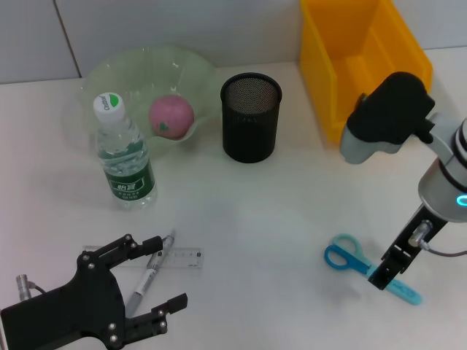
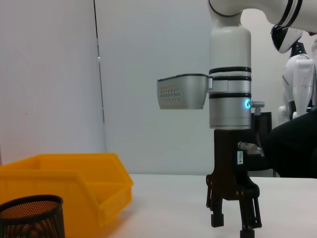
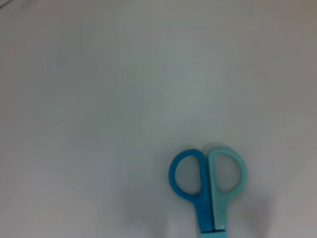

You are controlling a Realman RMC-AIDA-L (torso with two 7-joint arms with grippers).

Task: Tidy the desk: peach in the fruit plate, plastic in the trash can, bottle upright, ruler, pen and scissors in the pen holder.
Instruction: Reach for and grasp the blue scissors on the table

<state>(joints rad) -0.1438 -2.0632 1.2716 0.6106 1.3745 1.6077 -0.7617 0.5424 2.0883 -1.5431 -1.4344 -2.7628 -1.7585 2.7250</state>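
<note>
A pink peach point(image 1: 171, 115) lies in the green glass fruit plate point(image 1: 124, 65) at the back left. In front of the plate the clear bottle point(image 1: 125, 157) stands upright. The black mesh pen holder point(image 1: 250, 117) point(image 2: 30, 216) stands mid-back, with the yellow trash can point(image 1: 361, 58) point(image 2: 74, 183) to its right. My left gripper point(image 1: 172, 270) is open at the front left, its fingers either side of the pen point(image 1: 142, 284), which lies across the clear ruler point(image 1: 186, 257). Blue scissors point(image 1: 349, 258) point(image 3: 208, 186) lie at the front right. My right gripper point(image 1: 385, 275) point(image 2: 233, 220) stands open over their blades. The plastic is out of view.
The yellow bin's low front wall stands close behind my right arm point(image 1: 390, 117). Bare white table point(image 1: 255, 240) stretches between the two grippers and in front of the pen holder.
</note>
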